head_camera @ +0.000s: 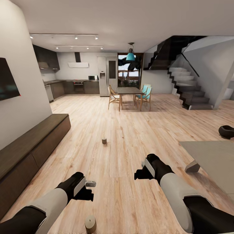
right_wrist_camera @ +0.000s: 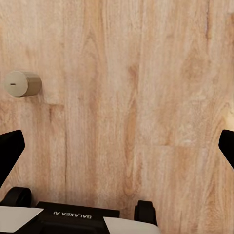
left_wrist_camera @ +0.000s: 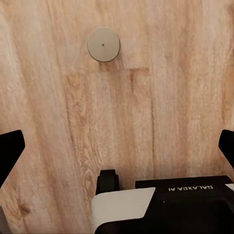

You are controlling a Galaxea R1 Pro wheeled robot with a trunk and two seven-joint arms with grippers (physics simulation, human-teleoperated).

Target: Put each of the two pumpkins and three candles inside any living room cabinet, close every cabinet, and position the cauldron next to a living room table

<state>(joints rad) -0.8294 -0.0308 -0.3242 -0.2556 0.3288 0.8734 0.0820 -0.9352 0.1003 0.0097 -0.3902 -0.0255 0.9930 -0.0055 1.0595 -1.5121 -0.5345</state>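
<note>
- The room is a wide open living space with a pale wooden floor (head_camera: 130,136) running back to a kitchen, a dining set and a dark staircase.
- The cabinet (head_camera: 29,152), long, low and dark brown, stands along the wall on my left, its front panels shut.
- The grey table (head_camera: 214,156) sits low at my right, and the black cauldron (head_camera: 226,131) rests on the floor just beyond its far corner.
- My left jaws (head_camera: 86,194) hang over bare floor, spread wide and holding nothing.
- My right jaws (head_camera: 140,175) are likewise released and empty above the boards.
- One candle (head_camera: 90,224) stands upright on the floor near my left jaws, closer to me than they are; the left wrist view shows its pale top (left_wrist_camera: 103,44) from above, apart from the fingertips.
- A second candle (head_camera: 104,141) stands further out on the floor, well ahead of both arms.
- The right wrist view shows a candle (right_wrist_camera: 22,83) off to one side, clear of the jaws.
</note>
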